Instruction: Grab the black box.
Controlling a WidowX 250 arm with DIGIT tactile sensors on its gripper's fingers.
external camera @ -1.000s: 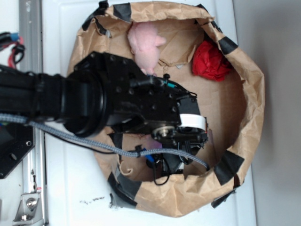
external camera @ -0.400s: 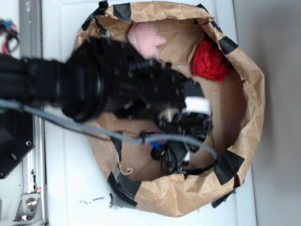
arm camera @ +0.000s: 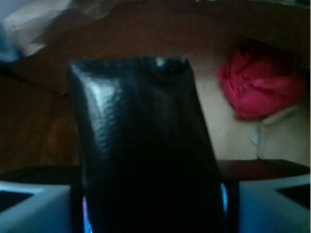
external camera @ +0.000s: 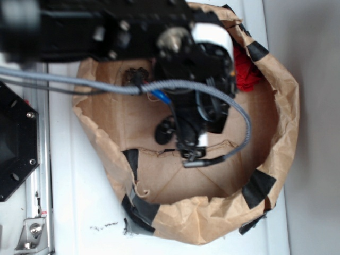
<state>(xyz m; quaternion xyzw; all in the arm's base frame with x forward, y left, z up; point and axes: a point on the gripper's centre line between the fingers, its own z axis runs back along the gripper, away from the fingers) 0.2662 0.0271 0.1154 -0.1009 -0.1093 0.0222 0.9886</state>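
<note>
The black box [arm camera: 141, 145] fills the middle of the wrist view, glossy and dark, standing between my two grey fingers [arm camera: 34, 206] at the bottom corners. My gripper [arm camera: 153, 194] is shut on the box. In the exterior view the gripper [external camera: 186, 135] hangs over the middle of the brown paper nest [external camera: 281, 122], and the box cannot be told apart from the gripper's black parts. A red cloth ball [arm camera: 260, 90] lies beyond the box to the right, and the arm partly hides the red cloth ball [external camera: 248, 71] in the exterior view.
The crumpled paper wall [external camera: 207, 223] with black tape patches [external camera: 257, 187] rings the work area. A large black hexagonal plate [external camera: 13, 141] lies at the left. A grey braided cable [external camera: 234, 114] loops beside the gripper.
The arm has swung from the nest's lower part toward the top of the picture, now covering the pink plush. The gripper has come away from the nest's lower wall.
</note>
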